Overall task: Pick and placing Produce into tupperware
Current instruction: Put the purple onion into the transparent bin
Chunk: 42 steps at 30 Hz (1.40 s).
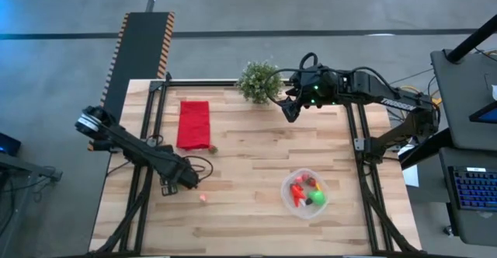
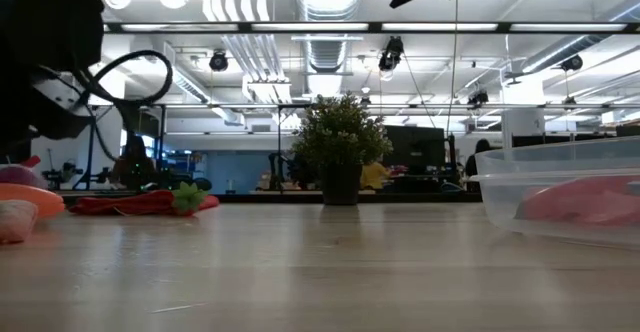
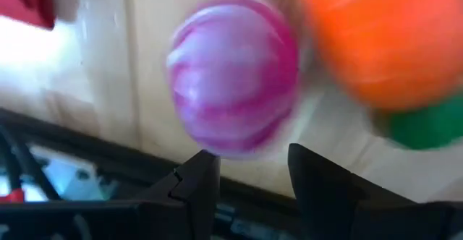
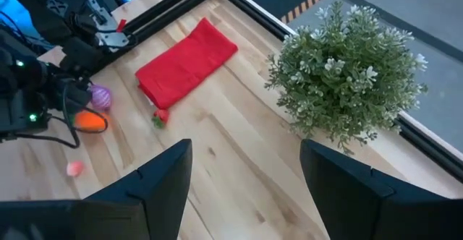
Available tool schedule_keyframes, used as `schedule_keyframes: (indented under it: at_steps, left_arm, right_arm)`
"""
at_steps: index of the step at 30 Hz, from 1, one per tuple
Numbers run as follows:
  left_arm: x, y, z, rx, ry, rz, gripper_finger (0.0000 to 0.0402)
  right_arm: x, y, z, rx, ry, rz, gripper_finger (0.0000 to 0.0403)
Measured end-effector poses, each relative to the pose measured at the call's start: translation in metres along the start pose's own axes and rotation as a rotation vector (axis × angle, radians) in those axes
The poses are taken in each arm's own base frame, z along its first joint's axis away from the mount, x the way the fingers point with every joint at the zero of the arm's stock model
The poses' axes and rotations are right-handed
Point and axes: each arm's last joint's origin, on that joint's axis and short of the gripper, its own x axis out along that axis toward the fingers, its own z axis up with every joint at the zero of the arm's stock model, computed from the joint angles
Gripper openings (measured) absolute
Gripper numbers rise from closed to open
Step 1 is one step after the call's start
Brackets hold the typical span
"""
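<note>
In the left wrist view a purple-and-white striped produce piece (image 3: 231,74) lies on the table beside an orange piece (image 3: 376,37) with a green end (image 3: 427,124). My left gripper (image 3: 249,171) hangs open just above them, pointing steeply down, with nothing between its fingers; in the high view it (image 1: 191,180) covers both. A pink piece (image 1: 203,197) lies just to its near right. The clear round tupperware (image 1: 305,193) stands near the right, holding red, orange and green pieces. My right gripper (image 1: 289,112) waits open, high up by the plant.
A red folded cloth (image 1: 194,123) lies at the far left, with a small red-and-green piece (image 4: 160,117) at its near corner. A green potted plant (image 1: 260,81) stands at the far edge. Bare wood lies between the left gripper and the tupperware.
</note>
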Motion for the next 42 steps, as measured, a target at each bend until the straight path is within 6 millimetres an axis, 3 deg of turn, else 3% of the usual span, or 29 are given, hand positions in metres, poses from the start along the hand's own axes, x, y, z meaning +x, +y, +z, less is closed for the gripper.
schedule_keyframes:
  at_steps: [10,17,23,32,38,42]
  left_arm:
    - [0.003,-0.003,0.004,-0.008,-0.043,-0.034,0.0150]
    - [-0.027,0.007,-0.002,-0.128,-0.324,-0.067,0.0150]
    - [-0.052,0.030,-0.023,-0.372,-0.502,-0.231,0.0150]
    - [-0.060,0.053,-0.048,-0.687,-0.649,-0.428,0.0163]
    - [-0.053,0.040,-0.031,-0.721,-0.684,-0.514,0.0196]
    - [-0.044,0.032,-0.017,-0.751,-0.644,-0.456,0.0201]
  right_arm:
    - [0.000,0.000,0.000,0.015,0.002,-0.001,0.0249]
    - [0.000,-0.001,-0.002,0.023,0.018,-0.009,0.0249]
    - [0.000,-0.002,-0.005,0.014,0.046,-0.019,0.0249]
    - [0.000,-0.001,-0.005,-0.040,0.051,-0.018,0.0249]
    - [0.000,-0.001,-0.005,-0.061,0.051,-0.017,0.0249]
    - [0.000,-0.001,-0.005,-0.067,0.051,-0.017,0.0249]
